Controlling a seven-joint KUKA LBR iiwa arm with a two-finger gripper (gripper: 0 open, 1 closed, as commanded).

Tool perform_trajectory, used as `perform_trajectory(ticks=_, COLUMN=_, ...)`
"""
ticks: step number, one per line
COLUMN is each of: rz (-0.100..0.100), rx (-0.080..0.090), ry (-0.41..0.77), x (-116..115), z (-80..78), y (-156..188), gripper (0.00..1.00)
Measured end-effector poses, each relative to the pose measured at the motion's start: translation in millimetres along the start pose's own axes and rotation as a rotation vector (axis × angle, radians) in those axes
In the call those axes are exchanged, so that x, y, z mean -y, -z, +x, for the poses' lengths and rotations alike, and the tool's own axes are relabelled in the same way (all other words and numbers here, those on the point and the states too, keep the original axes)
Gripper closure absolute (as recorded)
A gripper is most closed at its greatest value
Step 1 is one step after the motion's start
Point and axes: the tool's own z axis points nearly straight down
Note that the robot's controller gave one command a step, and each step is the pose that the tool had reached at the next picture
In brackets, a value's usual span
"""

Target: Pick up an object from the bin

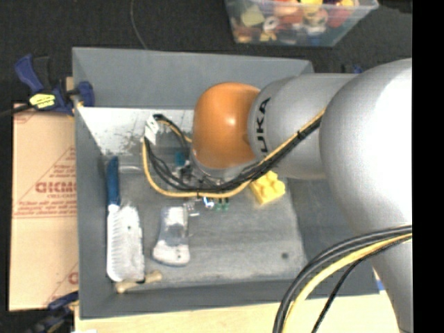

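Note:
My gripper [198, 194] hangs below the arm's wrist over the middle of the bin, mostly covered from above. Just below and left of it lies a white and clear plastic thing [172, 236], rounded at its lower end. A yellow toy brick [267, 187] lies just to the gripper's right, partly under the arm. Nothing shows between the gripper and these things to tell contact.
A scrubbing brush with a blue handle [112, 180] and white bristles [124, 244] lies along the bin's left wall. A small wooden stick [139, 281] rests in the front left corner. The arm covers the bin's right side.

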Motion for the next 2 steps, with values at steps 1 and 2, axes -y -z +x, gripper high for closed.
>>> perform_trajectory(ticks=1, rz=-0.009, rx=0.022, ry=-0.104, x=15.0, z=-4.2, y=-28.8, gripper=0.0)
perform_trajectory(ticks=2, rz=-0.001, rx=0.007, ry=0.002, x=-3.2, z=-0.9, y=-26.7, gripper=1.0)
